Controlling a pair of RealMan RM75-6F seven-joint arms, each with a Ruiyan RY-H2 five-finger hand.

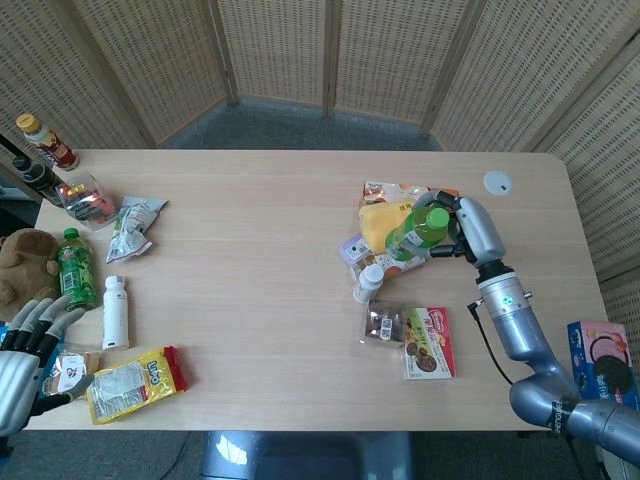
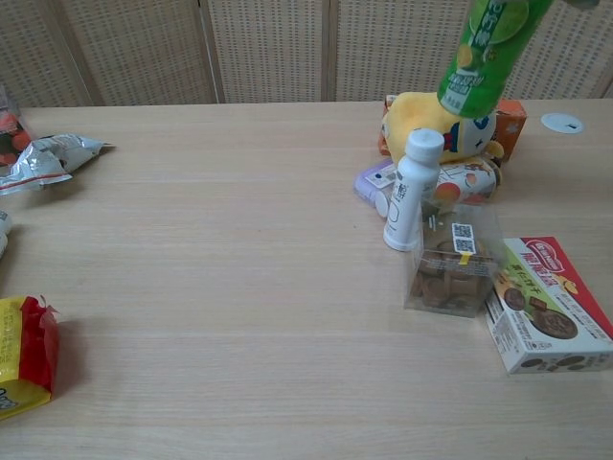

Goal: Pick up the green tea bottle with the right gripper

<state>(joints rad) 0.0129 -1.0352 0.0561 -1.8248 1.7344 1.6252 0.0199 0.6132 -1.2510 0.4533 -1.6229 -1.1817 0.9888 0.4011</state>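
Note:
My right hand (image 1: 462, 228) grips the green tea bottle (image 1: 415, 232) and holds it in the air above the yellow plush toy (image 1: 388, 219). In the chest view only the bottle's lower part (image 2: 487, 53) shows at the top edge, tilted, with the hand out of frame. My left hand (image 1: 22, 357) hangs at the table's near left corner, fingers spread, holding nothing. A second green bottle (image 1: 73, 266) stands near it on the left side.
Below the lifted bottle stand a white bottle (image 2: 409, 190), a clear box of snacks (image 2: 451, 259), a red cookie box (image 2: 544, 305) and an orange pack (image 2: 508, 117). On the left lie a white bottle (image 1: 115, 311), a yellow bag (image 1: 132, 380) and a silver bag (image 1: 132, 225).

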